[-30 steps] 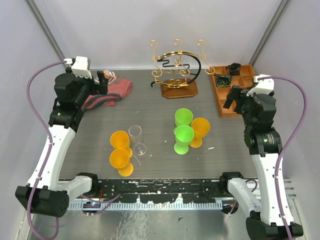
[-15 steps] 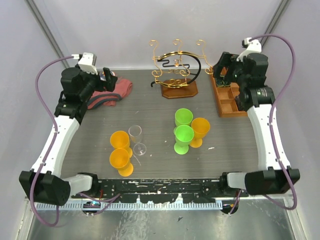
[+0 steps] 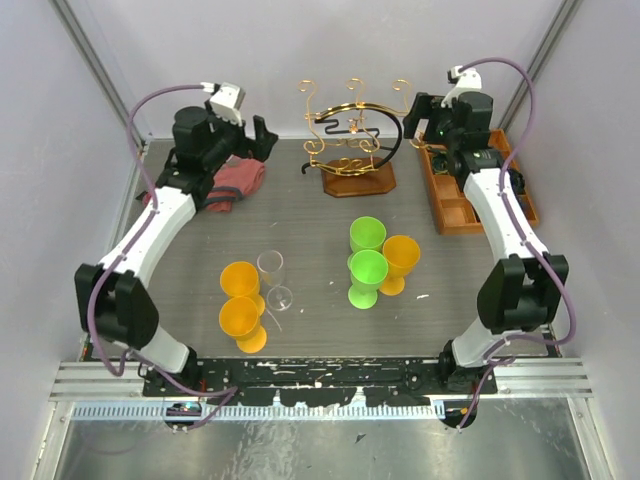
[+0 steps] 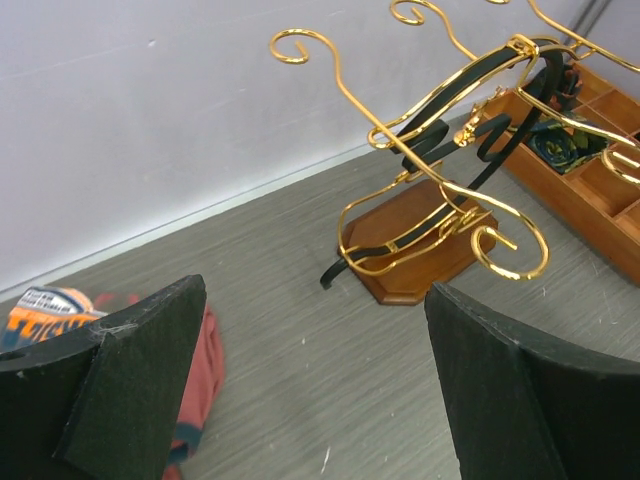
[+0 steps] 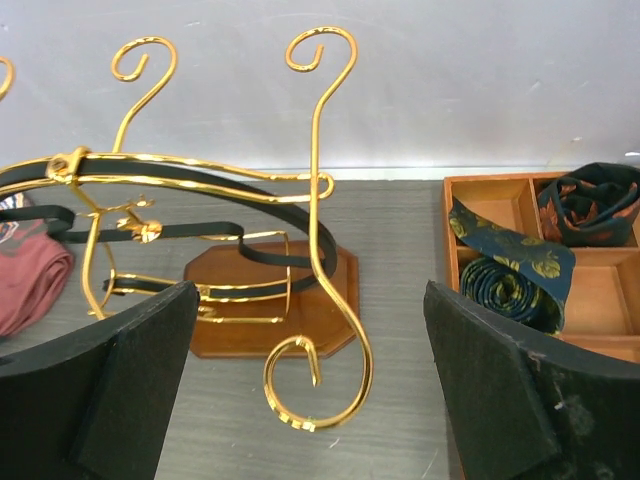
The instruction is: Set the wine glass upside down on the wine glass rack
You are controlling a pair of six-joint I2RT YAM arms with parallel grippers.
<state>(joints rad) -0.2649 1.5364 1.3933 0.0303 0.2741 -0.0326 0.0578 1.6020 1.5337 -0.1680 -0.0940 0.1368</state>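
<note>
The clear wine glass (image 3: 271,268) stands near the table's front left, beside the orange cups, far from both grippers. The wine glass rack (image 3: 352,135) is at the back centre: gold scroll-ended wires, a black arched bar and a brown wooden base. My left gripper (image 3: 262,140) hovers open just left of the rack. In the left wrist view the rack (image 4: 440,190) lies ahead and to the right of the open gripper (image 4: 313,330), which holds nothing. My right gripper (image 3: 420,112) is open at the rack's right side. In its wrist view a gold scroll of the rack (image 5: 318,200) hangs in front of the gripper (image 5: 310,310).
Two orange cups (image 3: 240,280) (image 3: 241,318) stand left of the glass. Two green cups (image 3: 367,235) (image 3: 367,272) and another orange cup (image 3: 401,256) stand centre right. A red cloth (image 3: 236,181) lies back left. A brown compartment tray (image 3: 452,215) with rolled ties sits back right.
Both arms have swung from the table's sides toward the back and inward, ending on either side of the rack. Both grippers stayed open. The glass and cups have not moved.
</note>
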